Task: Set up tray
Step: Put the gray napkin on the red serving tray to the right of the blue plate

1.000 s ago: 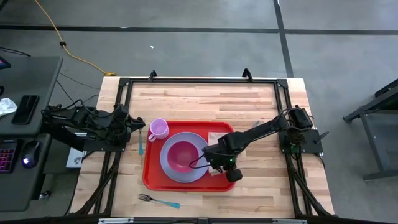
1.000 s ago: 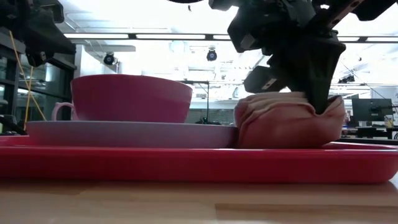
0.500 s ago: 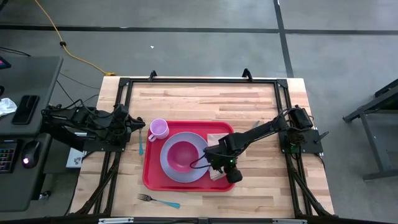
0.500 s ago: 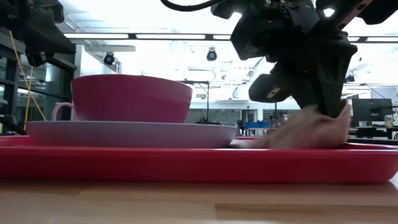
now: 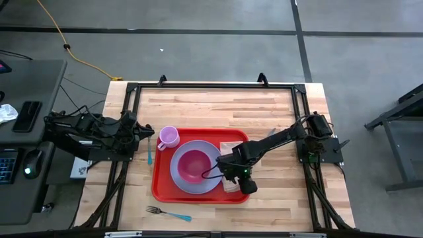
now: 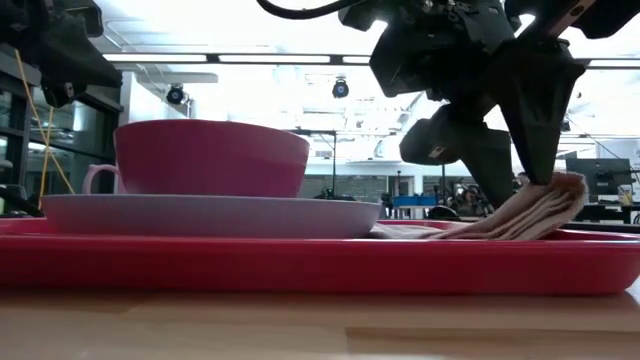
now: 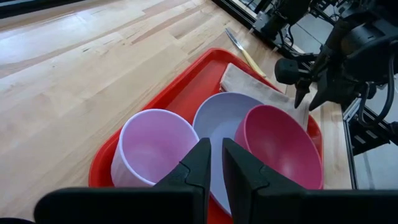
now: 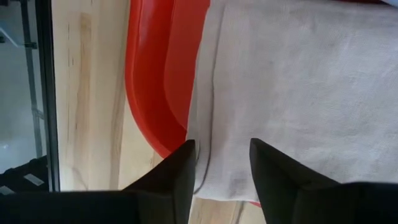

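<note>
Nearest the bench's front edge a fork (image 5: 168, 213) with a blue handle lies on bare wood, apart from everything else. Behind it, around the middle of the bench, sits the tray (image 5: 162, 192): flat, red, glossy plastic with rounded corners and a low raised rim, its long axis running along the bench from left to right. On it rest a lavender plate (image 5: 180, 180) carrying a pink bowl (image 5: 193, 164), a pale cloth napkin (image 5: 232, 147) laid over the tray's right part, and a pink cup (image 5: 168, 137) at its back left corner.

The right hand (image 5: 232, 177) is directly above the tray's front right corner, so the tray lies straight beneath it. Its fingers stand apart, straddling the napkin's edge, which overhangs the rim there; in the low view that end of the napkin is still raised against one fingertip while the rest lies flat. The right arm is clearly the nearer one for anything on the tray's right half.

The left hand (image 5: 149, 134) waits off the tray's left end, close to the cup, fingers nearly together around nothing. A second utensil (image 5: 150, 153) lies on the bench just left of the tray.
</note>
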